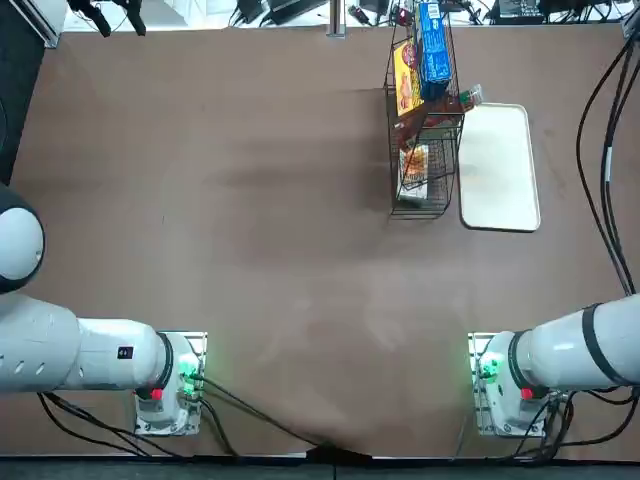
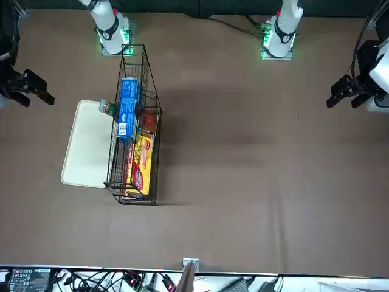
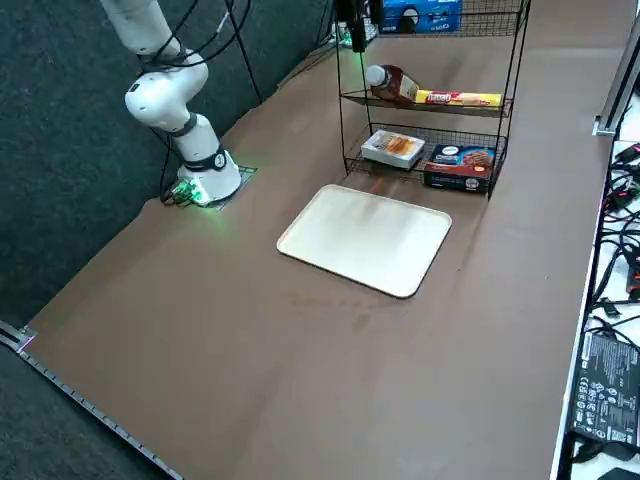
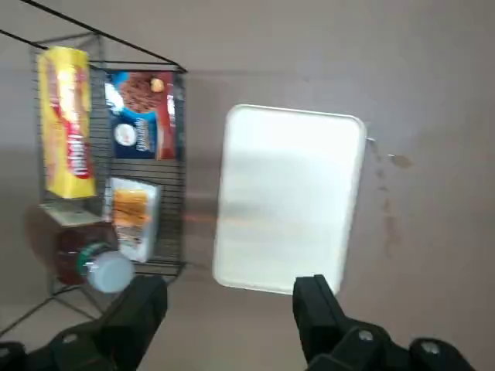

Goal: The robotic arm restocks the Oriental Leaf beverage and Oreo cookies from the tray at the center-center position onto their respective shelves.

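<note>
The Oreo cookies [image 3: 422, 15], a blue box, lie on the top tier of the shelves [image 3: 435, 105], the black wire rack that serves as landmark. The Oriental Leaf beverage [image 3: 392, 84] lies on its side one tier lower in the rack, its cap poking out past the wire on the side of the tray [image 3: 365, 240]. A yellow-red snack pack [image 3: 459, 98] shares that tier. The rack's lowest tier holds a white-and-orange pack [image 3: 393, 149] and a dark blue-and-red box [image 3: 460, 167].

The tray rests flat on the table [image 1: 280, 250], just beside the rack, its white surface in plain view inside the low rim. On the rack's other side, brown tabletop stretches broadly away; the far table edge runs close to the rack. The right gripper [image 4: 232, 290] hangs above the table on the rack's tray side, its jaws set wide apart with nothing held between them.

The robotic arm [image 1: 575, 345] leaves the top view at its right edge. The right side view cuts off the rack's top and part of the blue box. Wire mesh partly covers the bottle's body in the front view, and whether tray and rack touch cannot be told.
</note>
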Controlling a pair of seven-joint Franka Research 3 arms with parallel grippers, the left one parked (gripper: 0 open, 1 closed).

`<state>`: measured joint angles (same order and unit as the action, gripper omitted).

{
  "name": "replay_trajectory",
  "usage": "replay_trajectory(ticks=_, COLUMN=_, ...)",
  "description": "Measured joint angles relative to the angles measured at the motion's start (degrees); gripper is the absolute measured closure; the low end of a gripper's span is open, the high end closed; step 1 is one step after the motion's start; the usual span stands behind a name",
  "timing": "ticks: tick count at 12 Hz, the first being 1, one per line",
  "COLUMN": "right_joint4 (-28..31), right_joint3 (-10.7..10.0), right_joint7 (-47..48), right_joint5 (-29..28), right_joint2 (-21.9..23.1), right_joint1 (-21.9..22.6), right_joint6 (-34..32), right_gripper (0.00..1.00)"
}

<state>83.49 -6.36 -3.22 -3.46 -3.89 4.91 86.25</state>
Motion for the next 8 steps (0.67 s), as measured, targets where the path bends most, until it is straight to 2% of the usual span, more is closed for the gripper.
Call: replay_trajectory(ticks=8, right_joint4=2.1, right_joint3=1.5, right_joint7=0.0, right_joint5=4.2, right_joint2=1.1, right_joint1=0.2, right_joint6=0.0, right_gripper=0.0)
